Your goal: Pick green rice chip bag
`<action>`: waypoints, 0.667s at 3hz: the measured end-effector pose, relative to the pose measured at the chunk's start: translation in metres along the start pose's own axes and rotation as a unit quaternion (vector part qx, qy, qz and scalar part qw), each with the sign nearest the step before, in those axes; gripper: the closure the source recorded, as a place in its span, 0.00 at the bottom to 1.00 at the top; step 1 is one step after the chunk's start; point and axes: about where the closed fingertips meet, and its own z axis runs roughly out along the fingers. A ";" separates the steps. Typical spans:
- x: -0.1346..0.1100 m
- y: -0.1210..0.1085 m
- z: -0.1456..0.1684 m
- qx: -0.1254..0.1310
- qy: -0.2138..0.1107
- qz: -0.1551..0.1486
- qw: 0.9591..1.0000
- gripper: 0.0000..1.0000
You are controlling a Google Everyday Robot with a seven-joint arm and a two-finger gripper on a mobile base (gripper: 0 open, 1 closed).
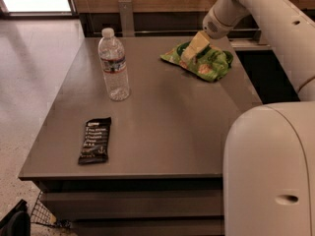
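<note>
The green rice chip bag (210,64) lies crinkled and light green at the far right of the grey table (172,127). My gripper (191,52), cream-coloured at the end of the white arm (231,11), reaches down from the upper right. It hovers just above the left part of the bag and covers some of it. The bag rests on the table.
A clear water bottle (113,65) stands upright at the table's far left. A small black snack bar wrapper (95,139) lies near the front left edge. A large white part of my arm (270,171) fills the lower right. A dark counter runs behind the table.
</note>
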 end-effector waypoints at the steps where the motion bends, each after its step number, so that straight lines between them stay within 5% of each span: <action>1: 0.024 -0.007 0.021 -0.018 0.041 0.025 0.999 0.02; 2: 0.039 -0.003 0.037 -0.046 0.051 0.045 0.997 0.24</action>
